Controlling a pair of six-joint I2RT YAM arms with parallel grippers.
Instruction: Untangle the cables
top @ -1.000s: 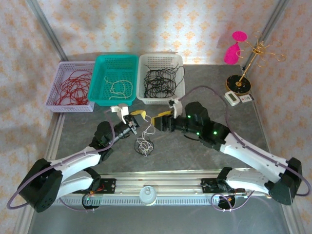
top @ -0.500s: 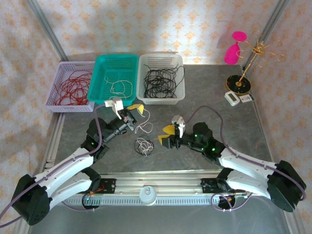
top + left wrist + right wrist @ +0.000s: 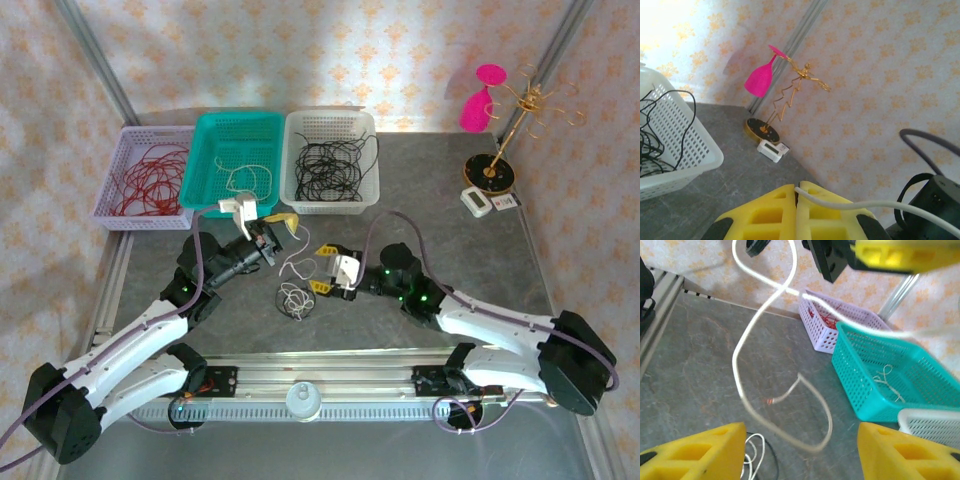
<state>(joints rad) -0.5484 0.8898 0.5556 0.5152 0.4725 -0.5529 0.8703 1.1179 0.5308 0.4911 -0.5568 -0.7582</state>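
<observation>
The left gripper [image 3: 290,222] is clenched on a white cable [image 3: 296,262]. In the left wrist view its yellow fingers [image 3: 765,217] are pressed together with the cord pinched between them. The right gripper [image 3: 322,268] is released. In the right wrist view its yellow fingers [image 3: 695,450] sit at the bottom corners of the frame, wide apart and holding nothing.

A grey table [image 3: 450,250] fills the middle of the top view. Three baskets stand in a row along its upper left edge:
- The lilac basket [image 3: 140,220] on the left holds red cables [image 3: 145,180].
- The teal basket [image 3: 215,208] in the middle holds a few white cords [image 3: 248,180].
- The white basket [image 3: 330,205] on the right holds black cables [image 3: 330,165].

Much of the sorting therefore looks done.

Below the baskets, near the centre of the frame, a small clump [image 3: 296,300] of white and black strands lies on the table, just beside the right gripper. This is what is left to separate.

The held white cable curls down from the left gripper toward the clump, with a bare end dangling above the table in the right wrist view. Whether it has come fully free of the clump cannot be told.

It likely goes in the teal basket, and the rest of the clump has yet to be pulled apart.
</observation>
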